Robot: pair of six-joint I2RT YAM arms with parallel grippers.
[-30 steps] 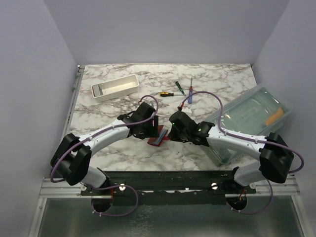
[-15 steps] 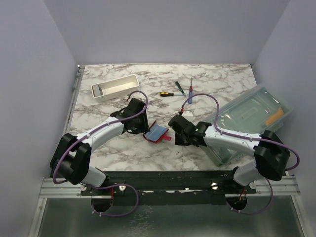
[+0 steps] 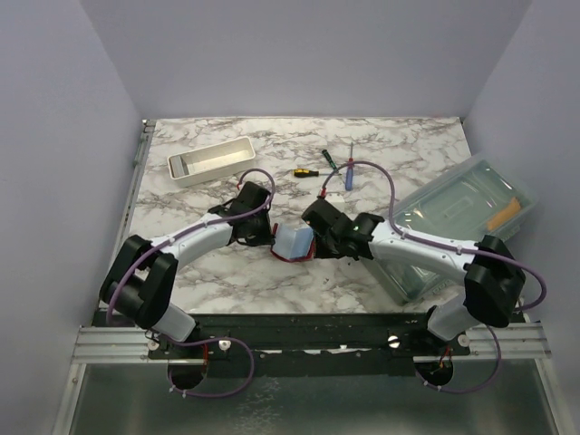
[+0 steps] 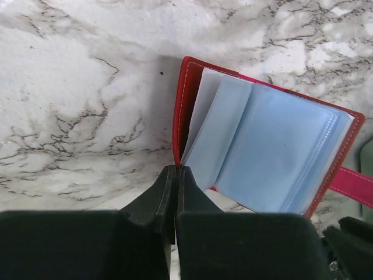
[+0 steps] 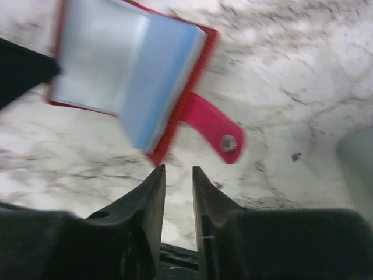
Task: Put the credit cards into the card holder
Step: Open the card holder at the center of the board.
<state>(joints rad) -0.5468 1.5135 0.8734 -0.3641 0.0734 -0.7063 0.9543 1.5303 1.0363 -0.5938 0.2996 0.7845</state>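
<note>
The card holder (image 3: 292,243) lies open mid-table (image 3: 381,136), between the two pincers. Red cover with pale stitching, and glossy see-through bluish sleeves (image 4: 274,163) fanned like pages. There's a pink-red strap (image 5: 210,123) with a round metal snap (image 5: 228,143). No writing I can read. The left pincer (image 4: 176,175) is clenched right at the cover's corner; can't tell if it nips it. The right pincer (image 5: 178,178) is slightly parted, holding nothing.

One open red card holder (image 3: 292,243) is on the worktop (image 3: 408,145). Far left, one white tray (image 3: 211,160). Far centre, three screwdrivers, handles yellow (image 3: 302,171), green (image 3: 328,161), blue (image 3: 349,176). Right, one clear plastic box (image 3: 458,204) holding one orange item (image 3: 504,214). Two robot arms, left (image 3: 195,237) and right (image 3: 426,252).
</note>
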